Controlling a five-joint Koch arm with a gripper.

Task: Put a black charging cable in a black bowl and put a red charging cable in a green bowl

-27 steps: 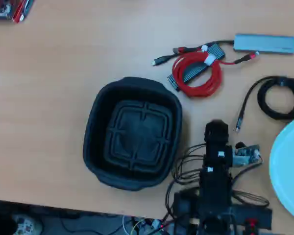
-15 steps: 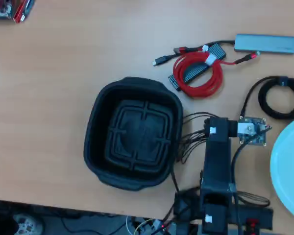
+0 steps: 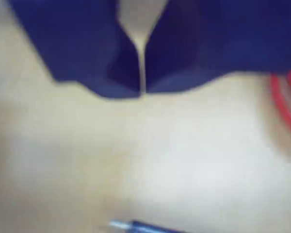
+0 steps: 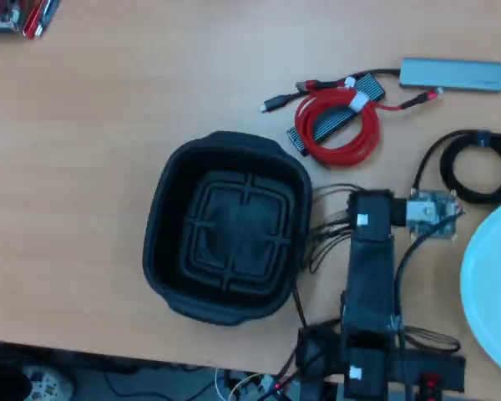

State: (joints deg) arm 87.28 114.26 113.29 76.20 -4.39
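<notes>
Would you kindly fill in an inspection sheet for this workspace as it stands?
Surface: light wooden table, bare at its middle left.
Job's things: large matte black ribbed bowl, nothing seen inside; coiled red charging cable on the table; coiled black charging cable on the table; pale mint-green bowl at the right edge.
Clutter: grey hub.
Grippers: blue gripper shut, holding nothing.
Cables: loose robot wires.
Surroundings: nothing seen clearly.
</notes>
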